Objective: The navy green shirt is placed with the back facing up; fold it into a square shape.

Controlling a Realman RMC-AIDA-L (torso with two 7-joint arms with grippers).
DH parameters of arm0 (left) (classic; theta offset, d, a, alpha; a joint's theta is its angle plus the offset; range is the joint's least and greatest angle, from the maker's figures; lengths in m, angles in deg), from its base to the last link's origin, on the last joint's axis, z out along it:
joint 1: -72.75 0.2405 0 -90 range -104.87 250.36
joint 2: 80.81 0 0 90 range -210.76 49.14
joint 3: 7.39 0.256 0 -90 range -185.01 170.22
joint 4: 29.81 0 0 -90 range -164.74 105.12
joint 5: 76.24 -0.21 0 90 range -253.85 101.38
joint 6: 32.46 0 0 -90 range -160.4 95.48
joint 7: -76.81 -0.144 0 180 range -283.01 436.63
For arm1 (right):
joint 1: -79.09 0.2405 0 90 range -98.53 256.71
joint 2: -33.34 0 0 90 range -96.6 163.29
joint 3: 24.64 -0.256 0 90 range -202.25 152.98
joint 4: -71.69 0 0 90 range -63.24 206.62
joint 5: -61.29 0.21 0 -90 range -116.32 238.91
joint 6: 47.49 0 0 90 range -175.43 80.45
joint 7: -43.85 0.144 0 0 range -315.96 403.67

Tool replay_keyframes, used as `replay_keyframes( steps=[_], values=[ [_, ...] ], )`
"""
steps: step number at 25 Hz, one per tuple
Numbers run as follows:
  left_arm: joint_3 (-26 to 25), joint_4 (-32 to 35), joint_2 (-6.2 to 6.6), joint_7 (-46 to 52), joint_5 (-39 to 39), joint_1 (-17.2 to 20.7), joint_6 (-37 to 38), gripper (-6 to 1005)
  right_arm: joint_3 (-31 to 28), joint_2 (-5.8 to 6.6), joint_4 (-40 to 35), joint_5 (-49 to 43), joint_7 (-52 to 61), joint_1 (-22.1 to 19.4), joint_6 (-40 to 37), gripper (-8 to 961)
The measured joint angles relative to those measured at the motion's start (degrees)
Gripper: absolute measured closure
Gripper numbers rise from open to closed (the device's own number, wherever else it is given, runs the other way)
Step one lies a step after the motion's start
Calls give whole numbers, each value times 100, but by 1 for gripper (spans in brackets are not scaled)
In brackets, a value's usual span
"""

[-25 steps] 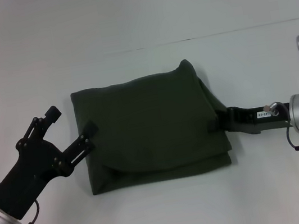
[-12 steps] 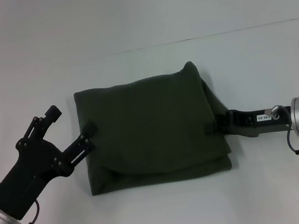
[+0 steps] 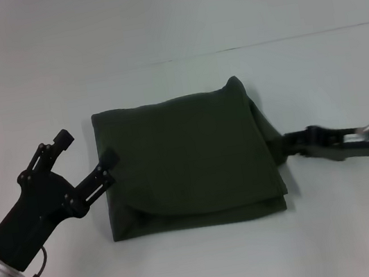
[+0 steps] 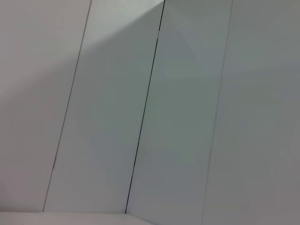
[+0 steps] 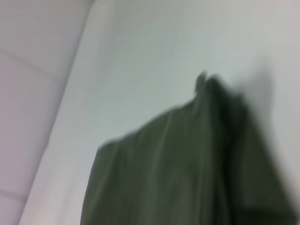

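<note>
The navy green shirt (image 3: pixel 187 155) lies folded into a rough rectangle in the middle of the white table, plain side up, with a layered fold along its near edge. My left gripper (image 3: pixel 86 148) hangs open at the shirt's left edge, one finger (image 3: pixel 107 158) over the fabric's border and nothing between the fingers. My right gripper (image 3: pixel 287 143) sits low at the shirt's right edge, seen edge-on. The right wrist view shows the shirt (image 5: pixel 187 164) close up and blurred. The left wrist view shows no shirt.
The white table (image 3: pixel 204 262) stretches all around the shirt. A thin line (image 3: pixel 227 50) runs across behind the shirt. Only pale wall panels (image 4: pixel 150 112) fill the left wrist view.
My right arm has drawn back to the right, away from the shirt's right edge. The left gripper has barely shifted. The shirt's right side is still bunched.
</note>
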Motion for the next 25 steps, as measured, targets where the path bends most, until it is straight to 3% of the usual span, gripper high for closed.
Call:
replay_keyframes(
  steps=[4,6,11,15,17,18,25],
  values=[
    [-1,10,2,8,-1,-12,77,50,-339,17,-373,2,-94,-259,-223,559],
    [2,16,4,6,-5,-12,169,50,-602,40,-472,12,-405,-315,-542,513],
    [258,122,45,102,-28,24,675,50,-1193,-72,-477,91,-2187,-264,-1693,399],
    [766,506,65,734,-32,116,855,51,-1190,-241,-509,147,-3690,-209,-2255,307],
    [1051,735,61,1116,-54,172,893,50,-1155,-274,-518,142,-4206,-153,-2366,172],
    [1152,818,62,1287,-81,190,915,50,-1122,-273,-518,132,-4346,-129,-2388,105],
    [1597,1217,139,2447,-715,210,1012,51,-483,-157,-856,-12,-4799,-63,-2807,22]
  ],
)
